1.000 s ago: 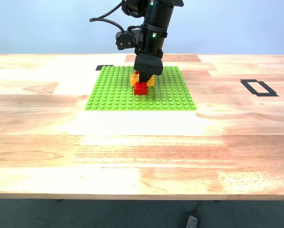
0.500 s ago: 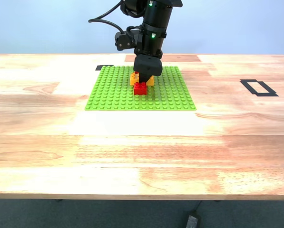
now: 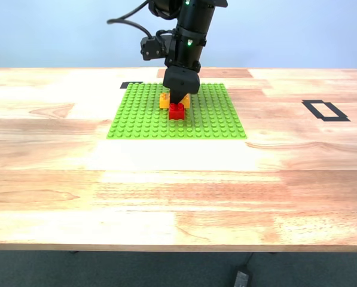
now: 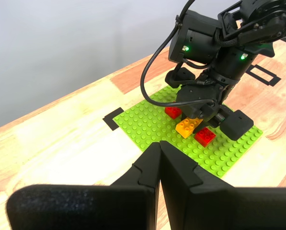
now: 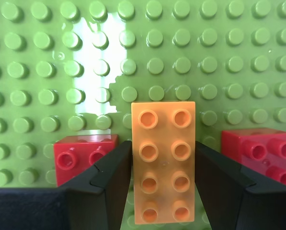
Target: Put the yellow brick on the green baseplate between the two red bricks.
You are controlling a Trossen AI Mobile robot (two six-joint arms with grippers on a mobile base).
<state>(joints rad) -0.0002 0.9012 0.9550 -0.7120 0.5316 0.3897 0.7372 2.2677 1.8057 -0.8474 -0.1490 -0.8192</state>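
My second gripper clamped the yellow brick btwn two red bricks over green baseplate — seating/release left; my first gripper closed, empty.

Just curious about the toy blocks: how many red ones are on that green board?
2. One red brick sits on one side of the yellow brick held by my second gripper; the other red brick sits on its opposite side. Both are on the green baseplate.

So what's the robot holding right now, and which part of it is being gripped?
My second hand holds the yellow brick by its two long sides, over the green baseplate. My first hand is shut, holding nothing.
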